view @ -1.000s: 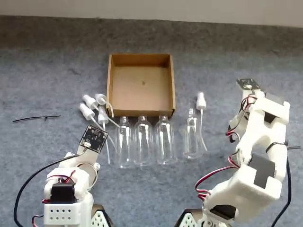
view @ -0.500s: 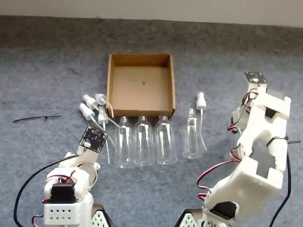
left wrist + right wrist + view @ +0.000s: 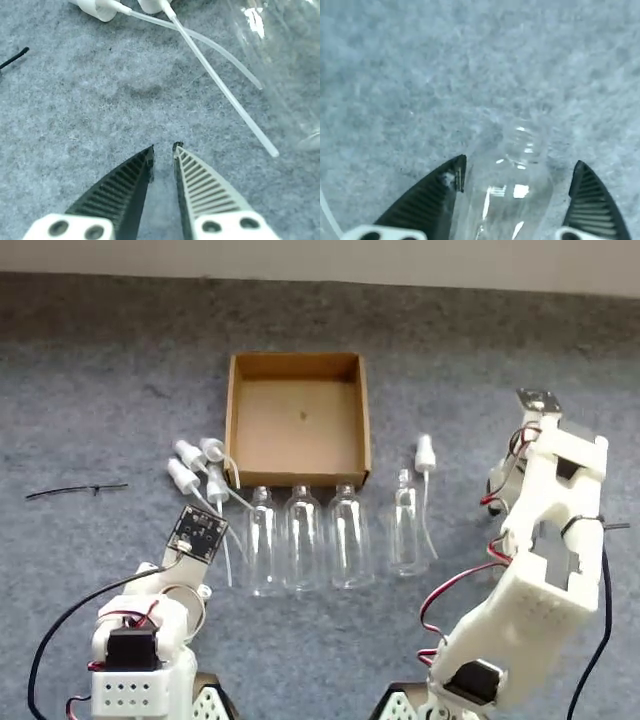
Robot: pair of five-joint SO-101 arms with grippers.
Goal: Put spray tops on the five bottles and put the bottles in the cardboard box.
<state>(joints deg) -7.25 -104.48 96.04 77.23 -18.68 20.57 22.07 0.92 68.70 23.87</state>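
The cardboard box [image 3: 232,420] lies open at the back centre. In front of it three clear bottles [image 3: 303,538] lie side by side, a slimmer bottle [image 3: 403,525] to their right with a white spray top [image 3: 425,454] beside it. Several more spray tops [image 3: 195,465] lie left of the box. My right gripper [image 3: 520,161] is open, its jaws standing either side of another clear bottle [image 3: 522,150] without touching it. My left gripper [image 3: 163,147] is part open just above the mat, short of the dip tubes [image 3: 220,85] and spray tops [image 3: 95,6].
Grey felt mat [image 3: 120,390] covers the table. A black cable tie [image 3: 75,490] lies far left, also at the edge of the left wrist view [image 3: 12,57]. The right arm [image 3: 555,500] stands tall at the right; the left arm [image 3: 150,620] sits low at front left.
The right arm has stretched farther back and slightly right, its gripper sinking slightly. The left arm and the objects on the mat have not moved.
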